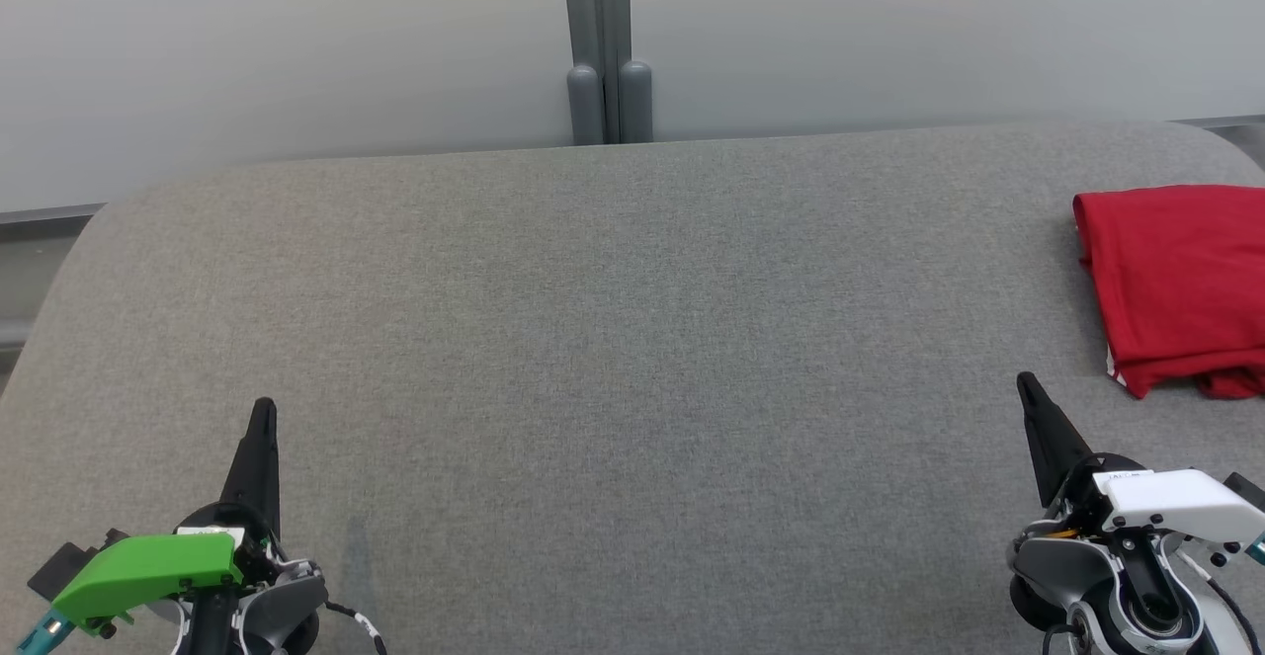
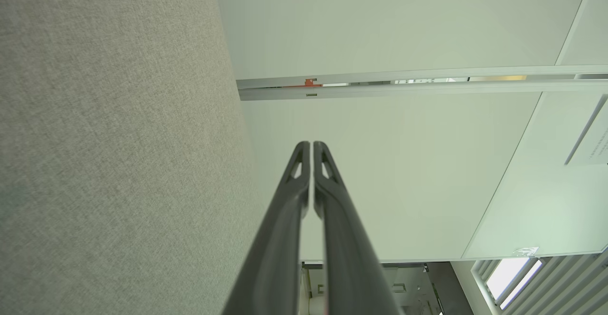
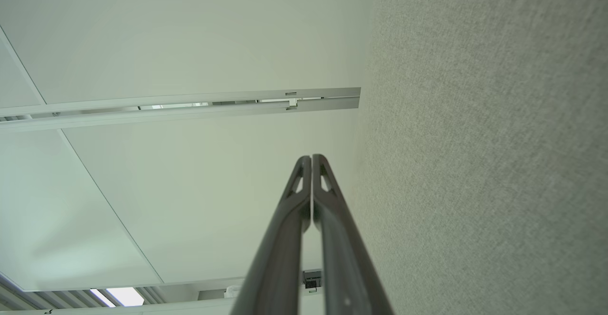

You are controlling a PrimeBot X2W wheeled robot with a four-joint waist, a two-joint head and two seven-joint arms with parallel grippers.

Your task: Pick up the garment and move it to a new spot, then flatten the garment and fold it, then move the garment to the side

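The garment (image 1: 1176, 285) is red and lies folded into a rough rectangle at the far right of the grey fabric table (image 1: 613, 339), partly cut off by the head view's right edge. My left gripper (image 1: 263, 408) rests low at the lower left, shut with nothing in it; its fingers (image 2: 311, 145) meet at the tips in the left wrist view. My right gripper (image 1: 1025, 379) sits at the lower right, shut and empty, a short way left of and below the garment's near corner. Its fingertips (image 3: 312, 157) touch in the right wrist view.
A pale partition wall (image 1: 296, 42) with a grey post (image 1: 605, 52) stands behind the table's far edge. The table's rounded corners (image 1: 109, 220) show at far left and far right. Both wrist views look along the table surface toward white wall panels (image 2: 403, 172).
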